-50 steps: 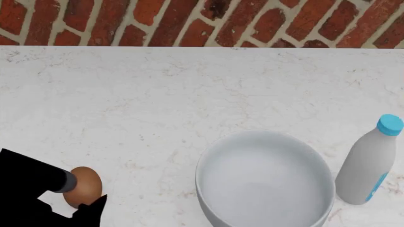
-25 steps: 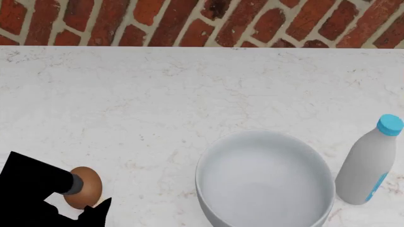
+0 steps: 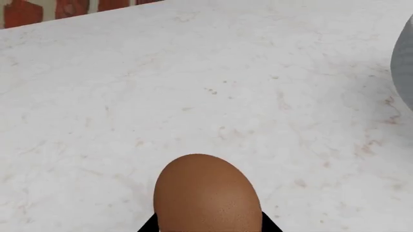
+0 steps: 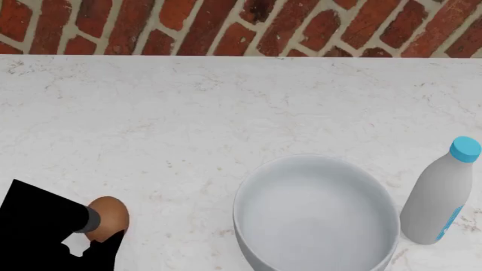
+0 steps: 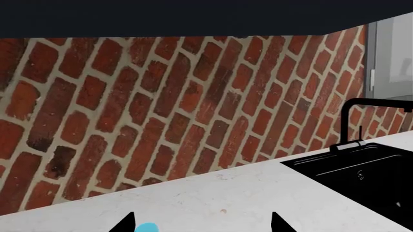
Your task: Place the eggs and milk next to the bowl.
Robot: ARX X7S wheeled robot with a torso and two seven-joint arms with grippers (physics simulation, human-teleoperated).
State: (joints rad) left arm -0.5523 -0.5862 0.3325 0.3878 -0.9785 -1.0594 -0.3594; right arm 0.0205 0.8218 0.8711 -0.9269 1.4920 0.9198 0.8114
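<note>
One egg (image 4: 110,214), one bowl (image 4: 315,214) and one milk bottle (image 4: 441,192) sit on the pale marble counter (image 4: 226,113) in the head view, with a red brick wall (image 4: 226,25) running along the top of the frame.

At the lower left of the head view, the left gripper (image 4: 94,234) shows as a black shape with a grey fingertip pressed against the egg's left side and a second black finger below it. The brown egg lies between those fingers, held in their grip; whether it rests on the counter or is lifted just off it cannot be told. The left wrist view shows the same egg (image 3: 206,193) filling the bottom centre of the frame, with dark finger edges at both of its lower sides and bare marble beyond it (a sliver of the bowl's grey rim (image 3: 403,67) shows at the right edge).

The large white bowl sits at the lower centre of the head view, well apart from the egg, upright and open. Just to its right, near but not touching, the white milk bottle stands upright at the lower right of the frame, its light-blue cap on top and a blue label patch low on its side.

In the right wrist view, two dark fingertips of the right gripper (image 5: 203,224) poke up at the bottom edge, spread wide apart with nothing between them; the bottle's blue cap (image 5: 147,227) shows beside the one on the frame's left. A black sink (image 5: 361,179) and faucet (image 5: 361,118) occupy the right side.
</note>
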